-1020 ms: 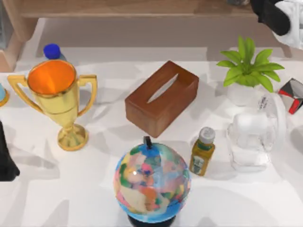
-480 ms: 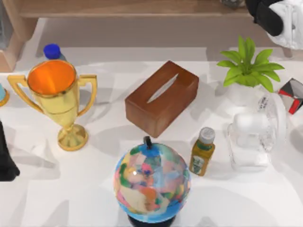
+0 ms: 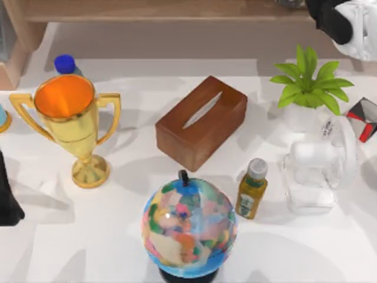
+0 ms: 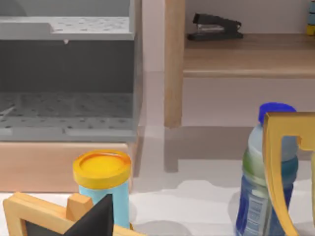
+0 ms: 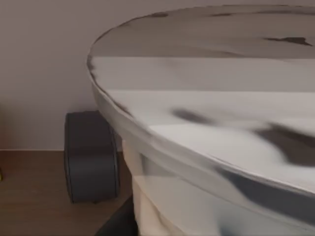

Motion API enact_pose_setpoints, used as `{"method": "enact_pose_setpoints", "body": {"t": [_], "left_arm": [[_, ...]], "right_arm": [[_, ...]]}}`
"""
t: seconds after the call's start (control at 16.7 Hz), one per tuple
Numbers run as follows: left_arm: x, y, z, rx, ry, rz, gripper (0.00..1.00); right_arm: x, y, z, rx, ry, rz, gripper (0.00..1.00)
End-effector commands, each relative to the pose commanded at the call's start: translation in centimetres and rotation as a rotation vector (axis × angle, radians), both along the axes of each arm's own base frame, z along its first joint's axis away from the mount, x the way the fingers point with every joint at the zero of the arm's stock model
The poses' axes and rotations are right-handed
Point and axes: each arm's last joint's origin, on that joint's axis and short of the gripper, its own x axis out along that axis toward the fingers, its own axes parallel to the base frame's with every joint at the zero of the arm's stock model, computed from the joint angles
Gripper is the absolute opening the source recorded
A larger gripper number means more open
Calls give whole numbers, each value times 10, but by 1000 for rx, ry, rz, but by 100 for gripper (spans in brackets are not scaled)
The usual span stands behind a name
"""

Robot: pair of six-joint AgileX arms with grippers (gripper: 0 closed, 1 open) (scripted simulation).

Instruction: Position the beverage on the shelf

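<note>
One tissue box (image 3: 201, 121), trophy (image 3: 70, 121), globe (image 3: 188, 227)

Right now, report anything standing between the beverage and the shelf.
Nothing visible does. The beverage sits against the shelf board, by the right end effector at the top view's upper right. Left arm idles at left.

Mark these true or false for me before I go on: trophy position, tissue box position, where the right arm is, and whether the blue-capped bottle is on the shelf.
1. The gold trophy with the orange bowl stands at the table's left. True.
2. The brown wooden tissue box lies right of the green potted plant. False: it lies left of it.
3. The right gripper is up over the long light-brown wooden shelf. True.
4. The blue-capped plastic bottle stands on the shelf. False: it stands on the table behind the trophy.
</note>
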Motion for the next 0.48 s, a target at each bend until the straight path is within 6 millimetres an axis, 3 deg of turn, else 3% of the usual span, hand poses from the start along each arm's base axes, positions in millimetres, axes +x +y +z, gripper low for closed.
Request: {"method": "enact_pose_setpoints", "body": {"t": [0.24,0.48], "left_arm": [[0,0,0,0,0,0,100],[0,0,0,0,0,0,100]], "right_arm": [[0,0,0,0,0,0,98],[0,0,0,0,0,0,100]]}}
